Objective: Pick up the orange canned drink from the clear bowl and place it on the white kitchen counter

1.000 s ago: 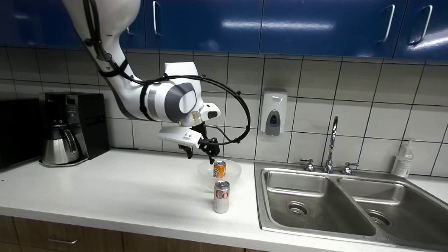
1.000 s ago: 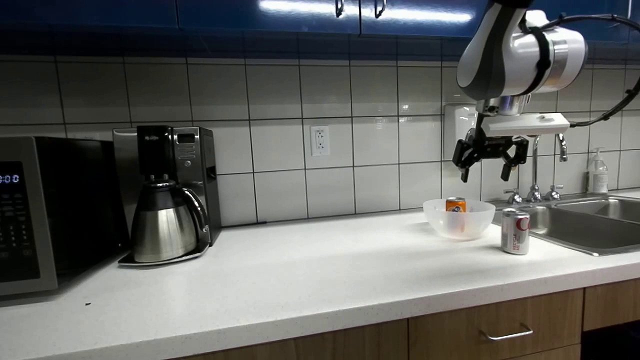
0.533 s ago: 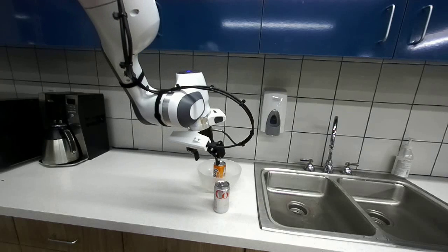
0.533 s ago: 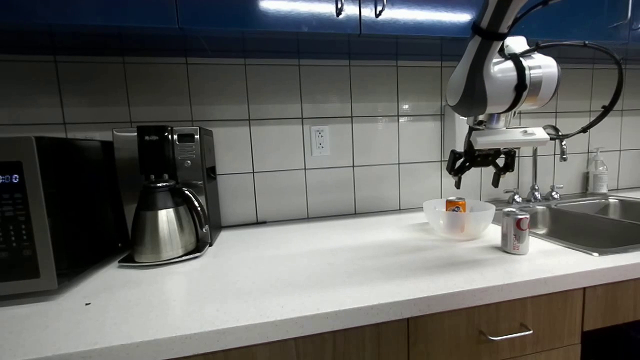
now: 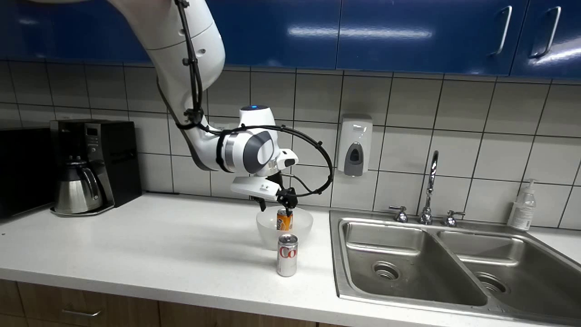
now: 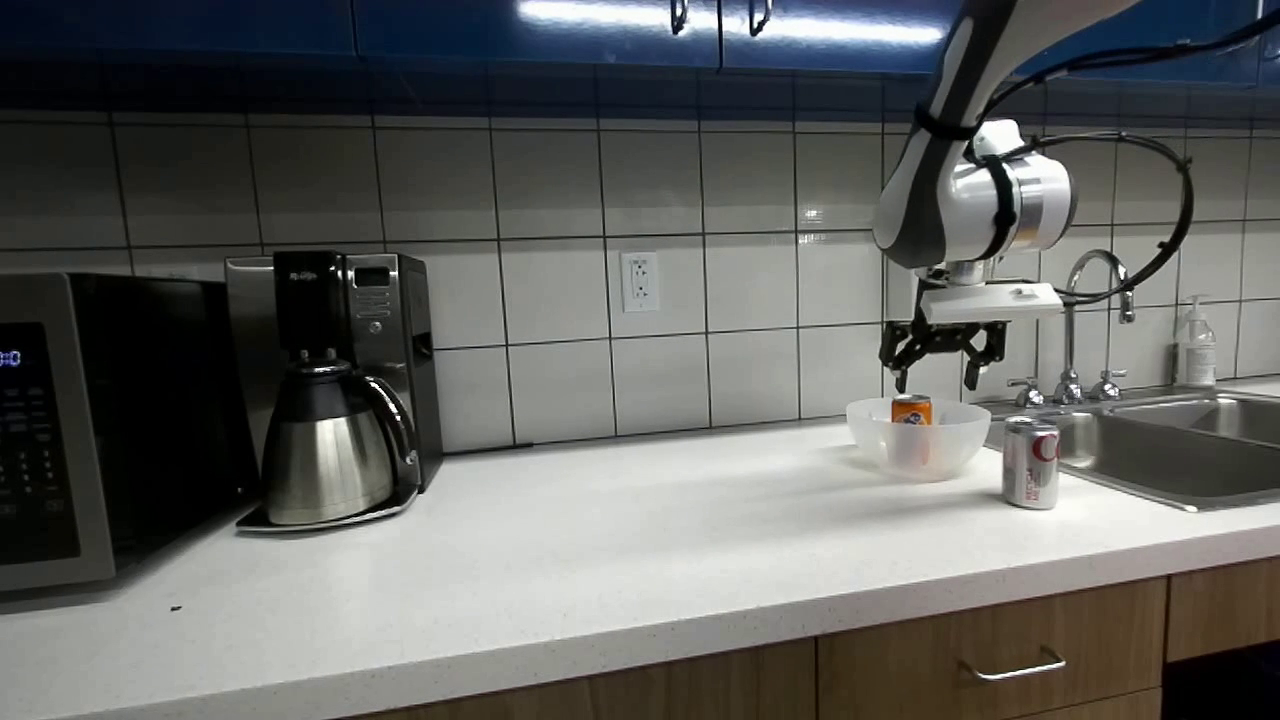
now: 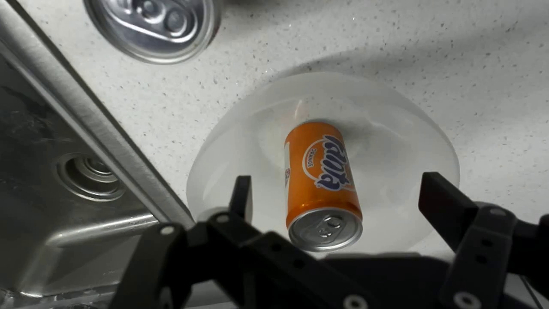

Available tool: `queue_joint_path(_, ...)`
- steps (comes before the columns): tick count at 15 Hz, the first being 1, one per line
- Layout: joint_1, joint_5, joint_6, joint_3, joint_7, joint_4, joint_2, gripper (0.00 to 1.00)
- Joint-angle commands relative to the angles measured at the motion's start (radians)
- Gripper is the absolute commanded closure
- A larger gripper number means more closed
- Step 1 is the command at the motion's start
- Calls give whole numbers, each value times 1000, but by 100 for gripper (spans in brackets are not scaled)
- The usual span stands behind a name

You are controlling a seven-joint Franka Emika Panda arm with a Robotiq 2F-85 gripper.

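Observation:
The orange canned drink (image 5: 284, 221) stands upright in the clear bowl (image 5: 264, 227); in an exterior view its silvery top shows above the rim (image 6: 911, 410). The bowl (image 6: 950, 450) rests on the white kitchen counter (image 6: 600, 540). My gripper (image 6: 936, 385) is open and empty, just above the bowl, fingers pointing down. In the wrist view the fingers (image 7: 337, 184) appear on either side of the can (image 7: 319, 167), apart from it, with the can nearer the left finger. In an exterior view one fingertip overlaps the can's top edge (image 5: 276, 210).
A silver-white can (image 5: 287, 261) stands on the counter close to the bowl. A steel double sink (image 5: 338, 268) with a faucet (image 5: 429, 190) lies beside them. A coffee maker (image 6: 340, 400) and microwave (image 6: 90, 430) stand at the far end. A soap dispenser (image 5: 355, 145) hangs on the tiled wall.
The gripper has moved down toward the orange can and shifted over the bowl, staying open. The cans and bowl have not moved.

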Motion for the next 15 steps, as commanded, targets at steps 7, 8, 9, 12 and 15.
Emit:
queue_joint_path(7,-39,22,-41,28,-36,250,184,0)
queue_joint_path(8,-41,22,-43,29,-36,268,200,0)
queue_joint_path(9,-40,20,-46,28,-34,285,214,0)
queue_joint_path(12,-50,27,-63,38,-37,339,261,0)
queue_joint_path(15,-56,27,-78,45,-38,382,296,0)
